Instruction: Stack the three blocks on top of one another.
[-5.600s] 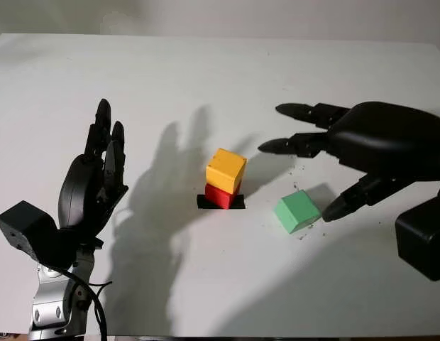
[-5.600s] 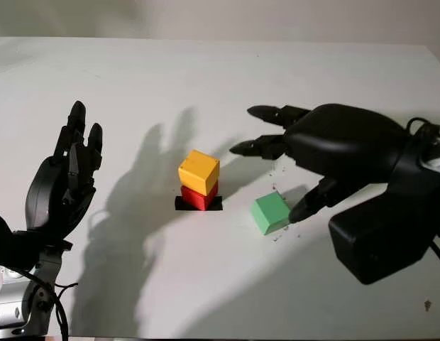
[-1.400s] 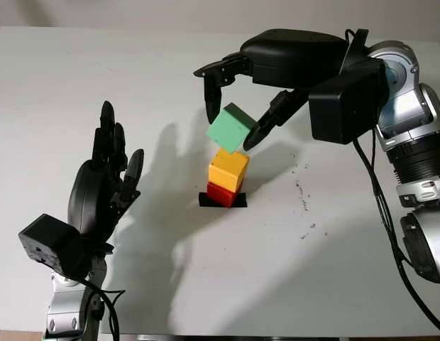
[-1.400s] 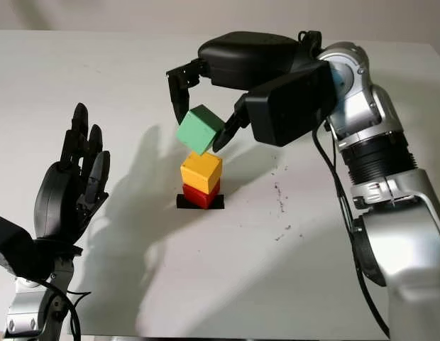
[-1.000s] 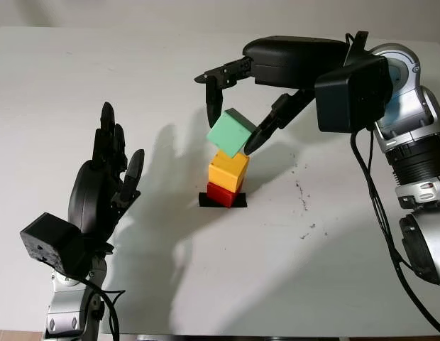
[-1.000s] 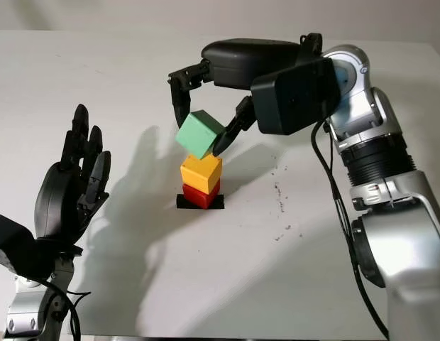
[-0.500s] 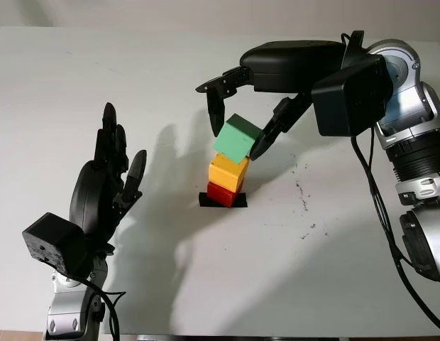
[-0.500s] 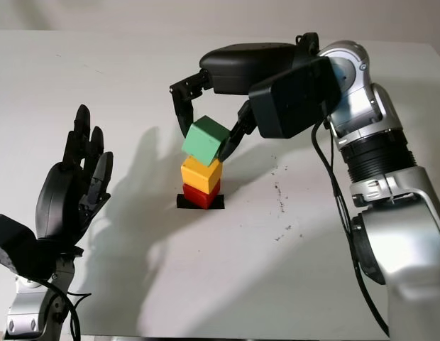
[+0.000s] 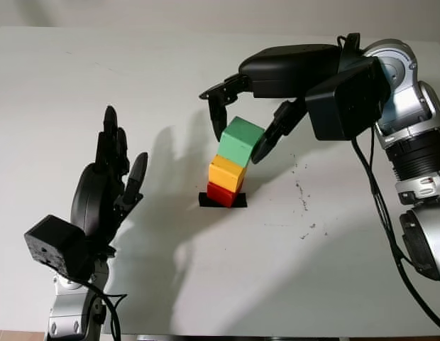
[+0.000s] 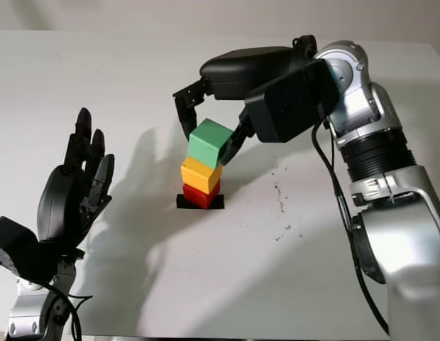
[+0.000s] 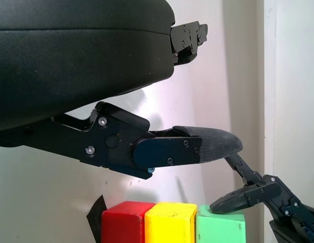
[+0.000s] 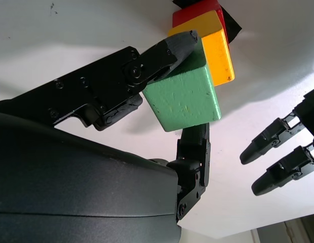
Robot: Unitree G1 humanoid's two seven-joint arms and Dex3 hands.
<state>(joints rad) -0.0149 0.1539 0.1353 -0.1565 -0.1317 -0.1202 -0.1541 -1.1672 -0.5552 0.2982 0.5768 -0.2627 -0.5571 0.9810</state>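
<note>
Left hand hangs open near the table's front left corner, holding nothing. Toward the middle, a red block sits on a black patch with a yellow block on it. Right hand pinches the green block on top, slightly tilted. Judging by this, only settling and release remain.

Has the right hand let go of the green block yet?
No, the right hand has its fingers pinching the green block, which sits on the yellow block.
</note>
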